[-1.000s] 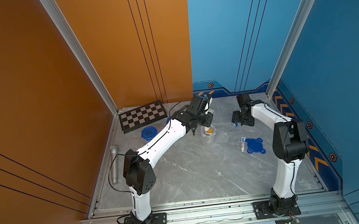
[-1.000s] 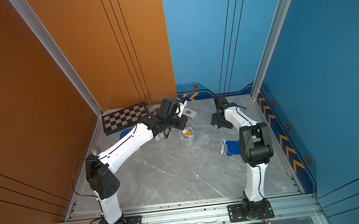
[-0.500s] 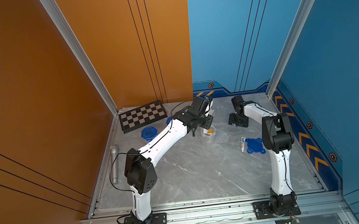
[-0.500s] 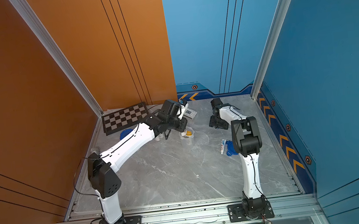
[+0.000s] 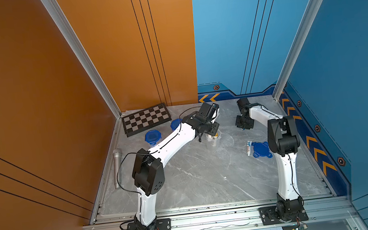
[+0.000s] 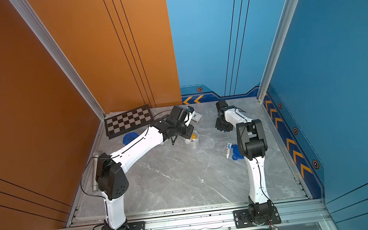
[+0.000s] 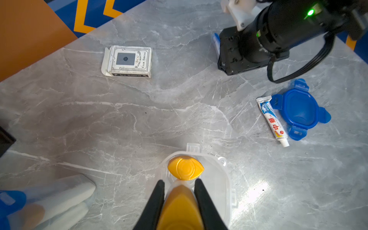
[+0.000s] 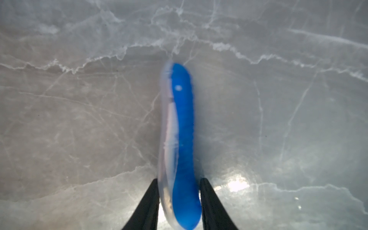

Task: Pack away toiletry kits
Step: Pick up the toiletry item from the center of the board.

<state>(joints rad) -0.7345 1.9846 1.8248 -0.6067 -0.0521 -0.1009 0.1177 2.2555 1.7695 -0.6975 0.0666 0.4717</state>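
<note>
**A:** What's lying nearest the bases?

**B:** A toothpaste tube (image 5: 248, 147) is sitting on the table (image 5: 197, 177), right against a blue lid (image 5: 261, 149).

**A:** And the cup?

**B:** A bit further in, the left fingers (image 7: 155, 203) are clamping a gold-capped bottle (image 7: 180, 207) at the mouth of the clear cup (image 7: 219, 179). A second bottle (image 7: 185, 167) is standing inside it.

**A:** Right arm?

**B:** Farther back, the right fingers (image 8: 211, 203) are closing around a blue-white toothbrush (image 8: 182, 119), low over the table. It's blurry, so I can't tell if it's touching.
</note>
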